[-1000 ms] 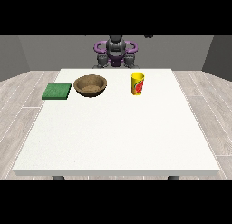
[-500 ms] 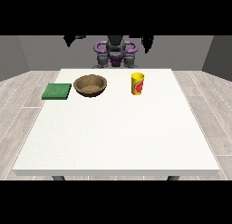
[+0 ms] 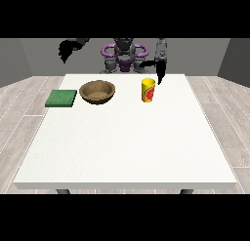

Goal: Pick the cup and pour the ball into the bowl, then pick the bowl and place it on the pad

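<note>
A big white square counter [image 3: 127,142] fills most of the middle of the picture, with a floor of pale grey wood planks [image 3: 22,108] around it and grey walls behind. At the top middle, behind the far edge of the counter, stands the robot [image 3: 124,57], dark grey with purple rings at its hips. Its two arms reach down into view from above. On the counter, in the upper left part, sits a round brown wooden bowl [image 3: 97,91], right side up. Just to the left of the bowl, near but not touching it, lies a flat green square pad [image 3: 61,98], close to the left edge of the counter. To the right of the bowl, well apart from it, stands a yellow cup with a red mark on its side [image 3: 148,90], upright, in the upper middle of the picture. The ball cannot be seen from here. The black hand at the view's right [image 3: 160,74] hangs with its fingers pointing down, just above and to the right of the cup, not holding it. The black hand at the view's left [image 3: 65,50] is high in the upper left, far from everything on the counter; I cannot tell if its fingers are apart or together.
</note>
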